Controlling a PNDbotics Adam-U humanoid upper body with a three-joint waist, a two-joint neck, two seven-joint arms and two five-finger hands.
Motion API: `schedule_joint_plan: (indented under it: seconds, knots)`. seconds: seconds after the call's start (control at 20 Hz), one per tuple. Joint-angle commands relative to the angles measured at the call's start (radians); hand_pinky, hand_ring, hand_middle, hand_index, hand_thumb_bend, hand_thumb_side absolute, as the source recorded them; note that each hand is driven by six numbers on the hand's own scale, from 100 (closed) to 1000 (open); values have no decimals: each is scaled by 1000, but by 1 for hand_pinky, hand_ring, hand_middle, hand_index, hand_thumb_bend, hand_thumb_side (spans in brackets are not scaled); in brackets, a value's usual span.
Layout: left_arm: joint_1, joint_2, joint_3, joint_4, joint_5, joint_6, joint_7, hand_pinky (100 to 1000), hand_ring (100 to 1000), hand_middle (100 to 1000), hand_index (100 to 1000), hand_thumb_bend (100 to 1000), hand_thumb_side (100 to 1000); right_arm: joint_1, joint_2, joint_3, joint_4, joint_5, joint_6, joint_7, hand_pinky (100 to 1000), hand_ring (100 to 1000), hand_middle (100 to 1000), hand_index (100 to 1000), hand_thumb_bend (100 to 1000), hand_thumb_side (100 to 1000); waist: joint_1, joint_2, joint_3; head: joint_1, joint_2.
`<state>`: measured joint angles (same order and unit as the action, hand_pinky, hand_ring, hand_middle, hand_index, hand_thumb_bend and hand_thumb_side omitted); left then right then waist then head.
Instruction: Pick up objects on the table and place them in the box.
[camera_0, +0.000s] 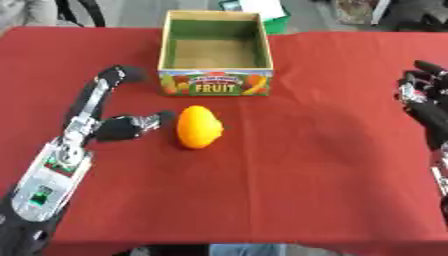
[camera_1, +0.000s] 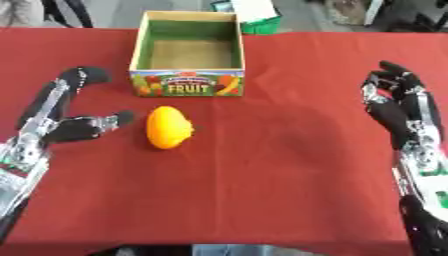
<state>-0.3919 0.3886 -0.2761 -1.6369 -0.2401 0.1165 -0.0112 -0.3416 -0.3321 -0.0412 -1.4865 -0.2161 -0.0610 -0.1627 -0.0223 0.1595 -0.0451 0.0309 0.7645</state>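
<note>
Covering nearly the whole view, the table (camera_0: 306, 190) wears a red cloth, its far edge running along the top of both pictures. Next in size, the box (camera_0: 215, 82) stands near the middle of the far edge, open at the top, with green inner walls, a brown floor and a printed front panel reading FRUIT; nothing shows inside it. Both arms lie over the cloth. The left hand (camera_0: 105, 127) reaches in from the near left corner, its fingers spread: one long finger is bent toward the box, and the thumb (camera_0: 153, 121) stretches toward the fruit, its tip just beside it; whether it touches cannot be told. This hand holds nothing. The right hand (camera_1: 398, 107) rests by the right edge, well apart from everything else, fingers relaxed, pointing toward the far edge, and likewise holding nothing. Smallest, the orange fruit (camera_0: 199, 126), pear-like and mango-coloured, lies on the cloth just in front of the box, slightly left of its front panel, between the box and the near edge.
</note>
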Motion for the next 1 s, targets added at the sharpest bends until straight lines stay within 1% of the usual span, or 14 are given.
schedule_joint_plan:
  seconds: [0.05,0.4,0.8,1.0]
  knots:
    - [-29,19,-28,19,-46,4,-31,987,818,768,715,755,305,-8,-14,0,-20,-3,-1,4,651,750,676,808,100,116,0,-18,-4,4,6]
    - [-46,8,-74,82,-126,-7,-62,982,810,762,713,753,271,-8,-13,2,-20,-3,-1,7,651,750,676,808,100,115,-1,-18,-8,7,6]
    - [-45,8,-114,102,-139,-27,-105,974,799,743,695,721,209,-8,-11,4,-19,-3,-1,9,651,750,676,808,100,117,0,-16,-6,9,6]
    - [-48,3,-121,114,-137,-20,-93,969,789,730,686,707,165,-8,-10,3,-19,-3,-1,9,651,750,676,808,100,116,0,-16,-7,8,6]
